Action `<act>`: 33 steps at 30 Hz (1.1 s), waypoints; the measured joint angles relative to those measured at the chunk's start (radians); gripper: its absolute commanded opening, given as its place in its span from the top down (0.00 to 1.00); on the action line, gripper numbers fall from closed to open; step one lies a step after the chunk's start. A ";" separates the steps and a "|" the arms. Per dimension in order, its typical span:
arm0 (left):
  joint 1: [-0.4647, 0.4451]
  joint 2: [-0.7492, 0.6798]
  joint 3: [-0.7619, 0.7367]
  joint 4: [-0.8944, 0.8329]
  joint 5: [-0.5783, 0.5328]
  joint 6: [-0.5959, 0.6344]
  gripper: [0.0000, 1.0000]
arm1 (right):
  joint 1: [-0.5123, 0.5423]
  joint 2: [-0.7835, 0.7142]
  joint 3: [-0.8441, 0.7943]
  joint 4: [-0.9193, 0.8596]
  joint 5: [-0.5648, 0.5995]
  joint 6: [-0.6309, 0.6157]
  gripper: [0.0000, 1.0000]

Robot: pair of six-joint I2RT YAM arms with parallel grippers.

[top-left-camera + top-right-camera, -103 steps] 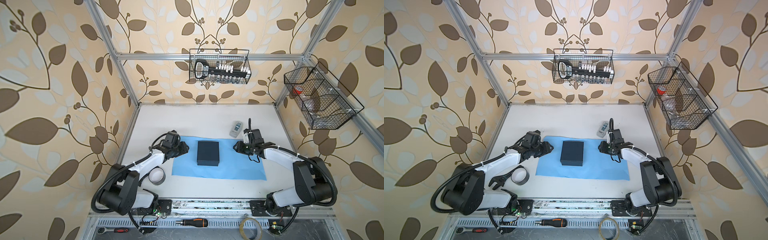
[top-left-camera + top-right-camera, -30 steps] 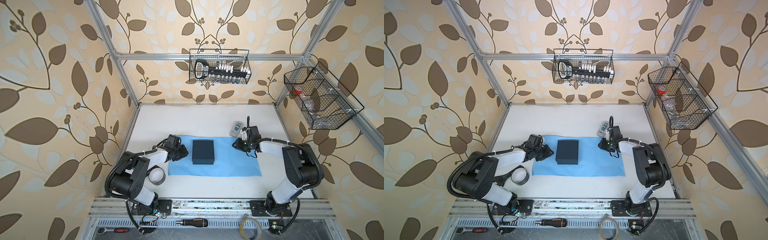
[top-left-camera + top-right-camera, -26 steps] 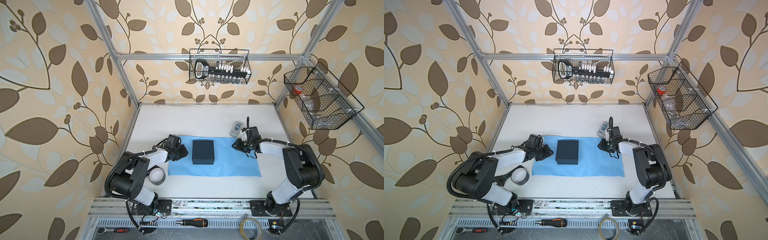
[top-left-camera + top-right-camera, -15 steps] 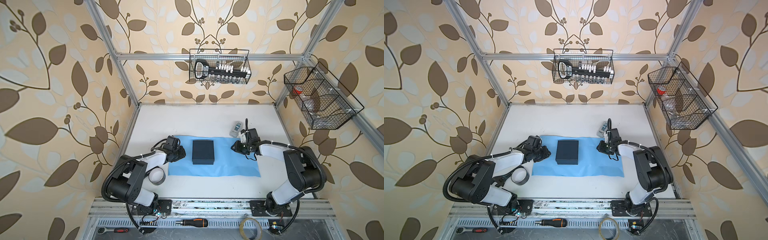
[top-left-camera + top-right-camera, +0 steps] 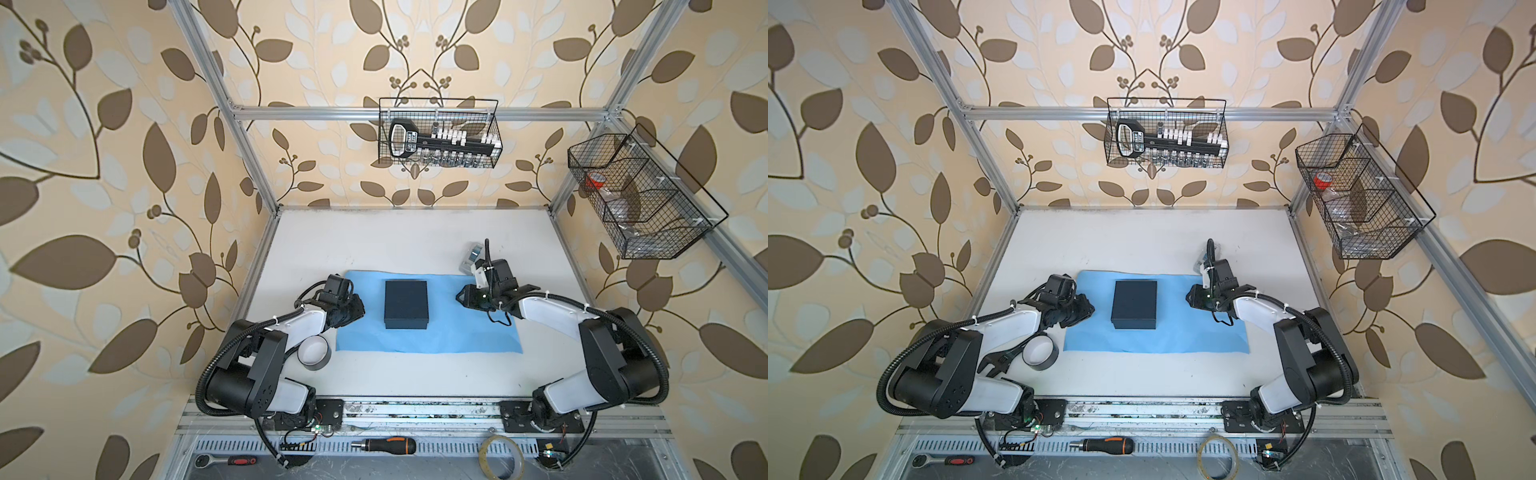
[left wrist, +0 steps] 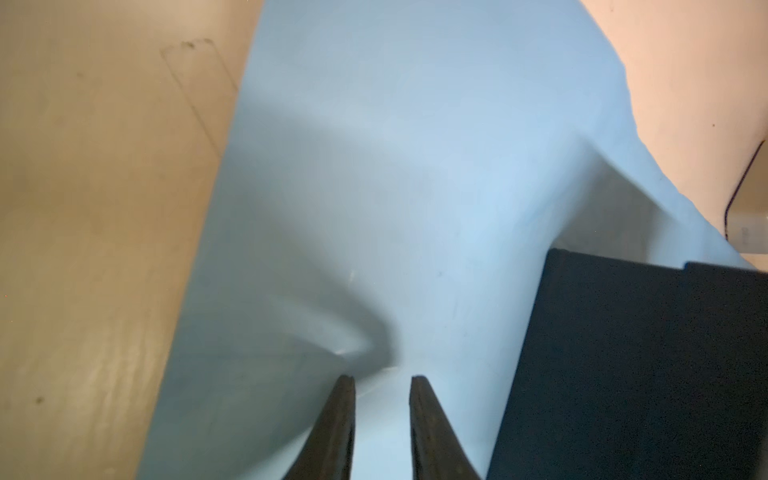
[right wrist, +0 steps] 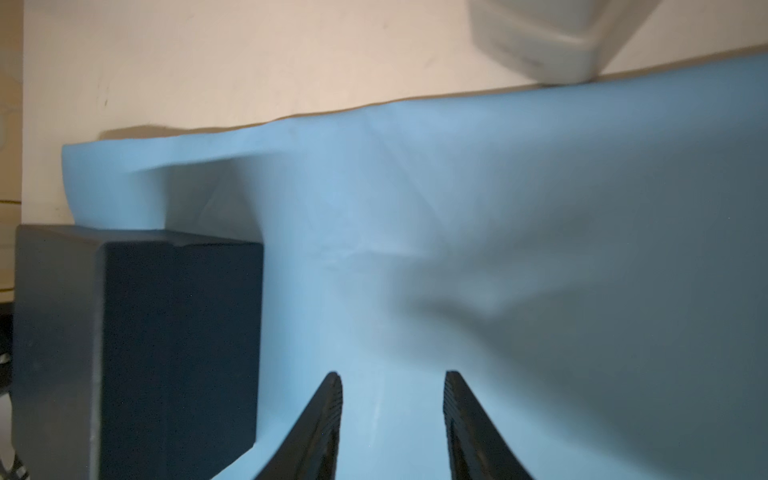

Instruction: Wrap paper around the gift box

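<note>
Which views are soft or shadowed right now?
Left wrist view: the paper reads soft, with a dark shadow pooled just ahead of the left claw. Right wrist view: the tape dispenser is blurred, and shadow dulls the paper to one side of the right claw. Both top views: evenly lit, the gift box crisp.

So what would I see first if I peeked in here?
A dark box sits on a big blue paper in the middle of the white table. The left gripper and the right gripper reach in from each side, both low over the paper, pointing at the box.
</note>
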 measured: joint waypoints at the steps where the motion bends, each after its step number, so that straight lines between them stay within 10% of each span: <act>1: 0.003 -0.001 0.000 -0.001 -0.001 0.000 0.73 | 0.026 -0.003 -0.011 0.006 0.000 0.002 0.59; 14: 0.012 -0.105 -0.013 -0.093 -0.025 -0.002 0.67 | 0.175 -0.004 -0.111 0.076 -0.001 0.054 0.64; 24: 0.012 -0.356 0.008 -0.125 0.141 -0.043 0.32 | 0.182 -0.140 -0.055 -0.008 0.043 -0.013 0.29; 33: -0.001 -0.146 0.097 -0.027 0.354 -0.086 0.24 | 0.190 -0.065 -0.056 0.257 -0.163 0.130 0.17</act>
